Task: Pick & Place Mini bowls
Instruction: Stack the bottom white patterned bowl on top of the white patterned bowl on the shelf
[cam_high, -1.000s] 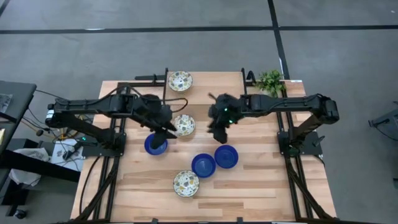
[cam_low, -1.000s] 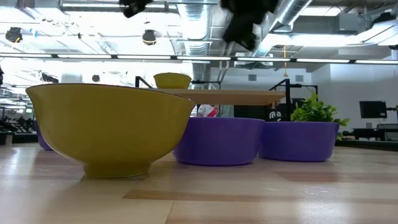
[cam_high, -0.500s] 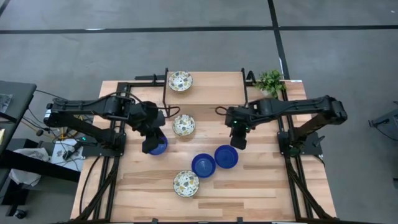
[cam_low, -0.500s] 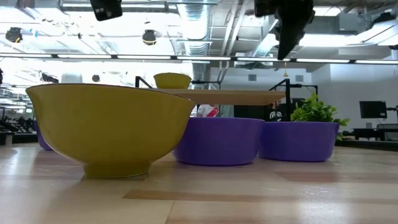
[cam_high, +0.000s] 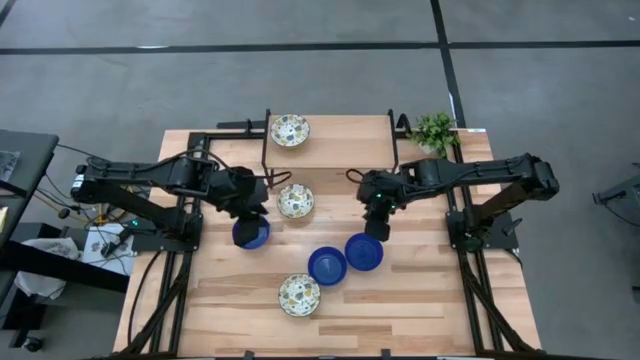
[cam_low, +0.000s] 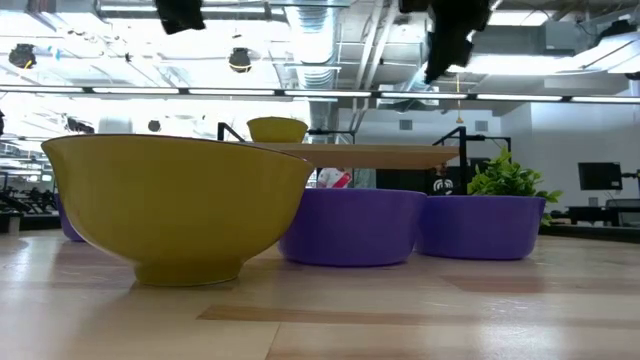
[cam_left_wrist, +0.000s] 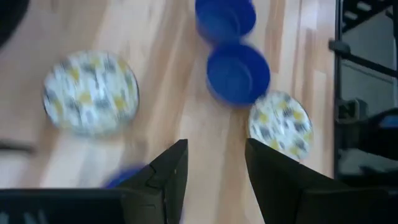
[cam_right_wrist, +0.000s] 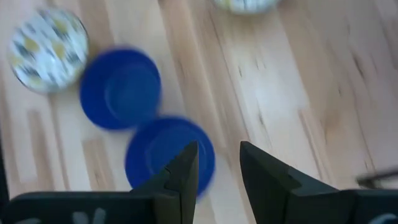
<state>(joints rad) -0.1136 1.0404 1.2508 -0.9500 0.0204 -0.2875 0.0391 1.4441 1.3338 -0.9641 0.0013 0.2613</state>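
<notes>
Both claws shifted slightly — left claw (cam_high: 250, 222) spread, right claw (cam_high: 376, 224) spread, over mini bowls (cam_high: 345, 258) — no writing legible

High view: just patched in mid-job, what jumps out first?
Six mini bowls dot the wooden table: three blue bowls and three floral bowls. Both dark arms reach in from the sides, the left hand open above the leftmost blue bowl, the right hand open above another blue bowl. A green plant sits at the far right corner.
</notes>
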